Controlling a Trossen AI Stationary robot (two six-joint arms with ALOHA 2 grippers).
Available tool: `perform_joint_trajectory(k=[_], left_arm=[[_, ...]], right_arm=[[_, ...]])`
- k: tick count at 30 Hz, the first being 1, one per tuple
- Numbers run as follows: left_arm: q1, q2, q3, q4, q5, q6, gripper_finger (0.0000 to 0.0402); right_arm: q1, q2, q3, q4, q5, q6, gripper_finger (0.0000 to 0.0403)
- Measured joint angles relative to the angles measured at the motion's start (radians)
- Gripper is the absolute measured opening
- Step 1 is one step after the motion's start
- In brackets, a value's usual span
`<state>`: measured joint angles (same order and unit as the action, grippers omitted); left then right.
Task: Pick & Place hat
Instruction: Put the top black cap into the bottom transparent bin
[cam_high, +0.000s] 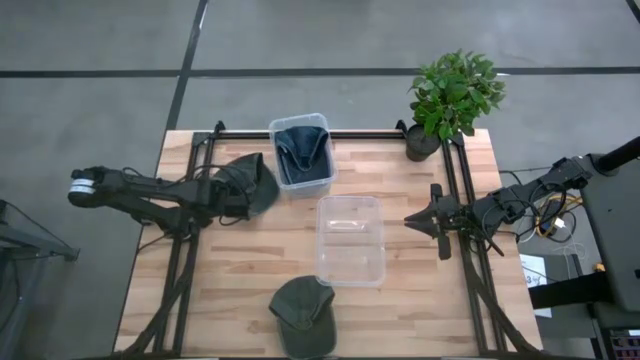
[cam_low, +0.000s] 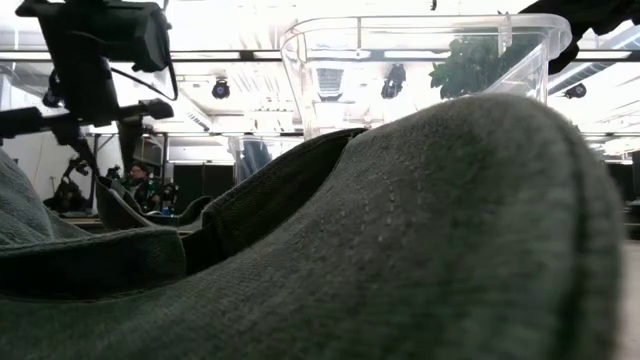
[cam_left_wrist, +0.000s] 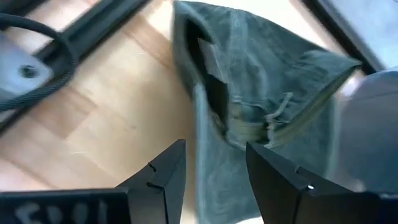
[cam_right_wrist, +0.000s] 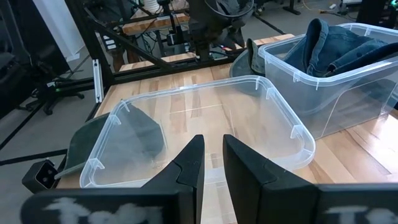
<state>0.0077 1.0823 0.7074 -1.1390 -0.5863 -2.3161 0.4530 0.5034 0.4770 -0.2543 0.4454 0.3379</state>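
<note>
Gripping: not yet, left gripper (cam_high: 232, 203) is part open above a green hat (cam_high: 250, 184) left of centre in the high view; left wrist view shows fabric beyond the two fingers (cam_left_wrist: 163, 180).
Hat position: just beside the blue-filled bin (cam_high: 302, 150), over the wooden table (cam_high: 240, 270).
Target, judged: empty clear bin (cam_high: 350, 240) at frame centre.
Second hat: another green hat (cam_high: 303, 315) lies at lower centre, untouched.
Right gripper: (cam_right_wrist: 210, 163) waits right of the clear bin, fingers a narrow gap apart, nothing between them.
Technique: lift until the brim clears the bin wall, carry toward centre, release only once over the open bin.
Risk: loose cloth may drag on the rim.
</note>
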Motion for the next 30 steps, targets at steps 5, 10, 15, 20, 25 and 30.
perform_joint_trajectory(k=[5,10,15,20,25,30], left_arm=[[0.013,0.001,-0.016,0.007,-0.025,0.009,0.0158],[0.023,0.002,-0.046,0.050,-0.017,0.004,0.0158],[0.035,0.002,-0.096,0.138,-0.018,0.003,0.0158],[0.066,0.002,-0.135,0.179,-0.024,0.002,0.0158],[0.100,0.007,-0.174,0.252,-0.024,0.001,0.0158],[0.137,0.030,-0.212,0.343,-0.024,0.031,0.0158]], right_arm=[[0.000,0.000,0.000,0.000,0.000,0.002,0.0053],[0.000,0.000,0.000,0.000,0.000,0.001,0.0053],[0.000,0.000,0.000,0.000,0.000,0.000,0.0053],[0.000,0.000,0.000,0.000,0.000,0.001,0.0053],[0.000,0.000,0.000,0.000,0.000,0.002,0.0053],[0.000,0.000,0.000,0.000,0.000,0.003,0.0053]])
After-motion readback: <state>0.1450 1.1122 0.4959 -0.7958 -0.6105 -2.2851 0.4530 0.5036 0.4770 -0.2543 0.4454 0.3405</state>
